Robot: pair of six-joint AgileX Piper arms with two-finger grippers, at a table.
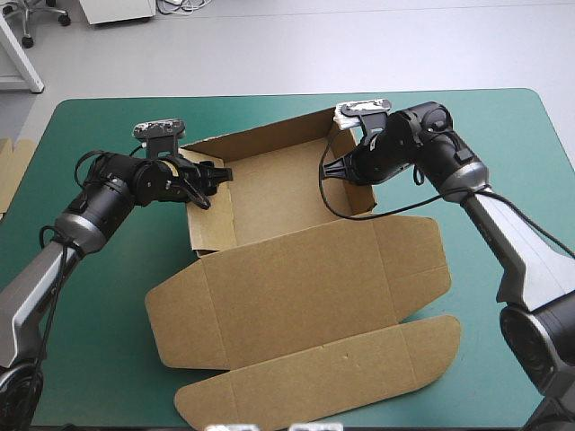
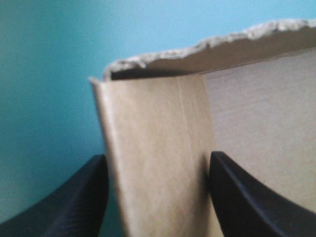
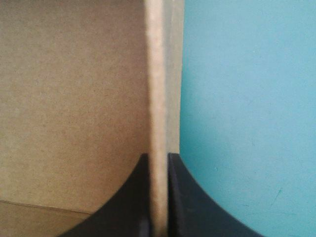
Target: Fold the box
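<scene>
The teal-green table (image 1: pixel 503 126) carries the brown box (image 1: pixel 296 269) at its middle, with the walls raised on the far half and the lid flat toward me. Spare board (image 1: pixel 9 175) shows at the table's left edge. My left gripper (image 2: pixel 158 158) is spread, the box's left wall standing between its fingers. My right gripper (image 3: pixel 158 155) pinches the right wall's edge, fingers nearly together.

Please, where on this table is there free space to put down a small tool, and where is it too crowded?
The table is bare between the box and the far edge, and in the far right corner beyond the right arm. Crowded: the box's side walls, where the left pincer and the right pincer stand.
</scene>
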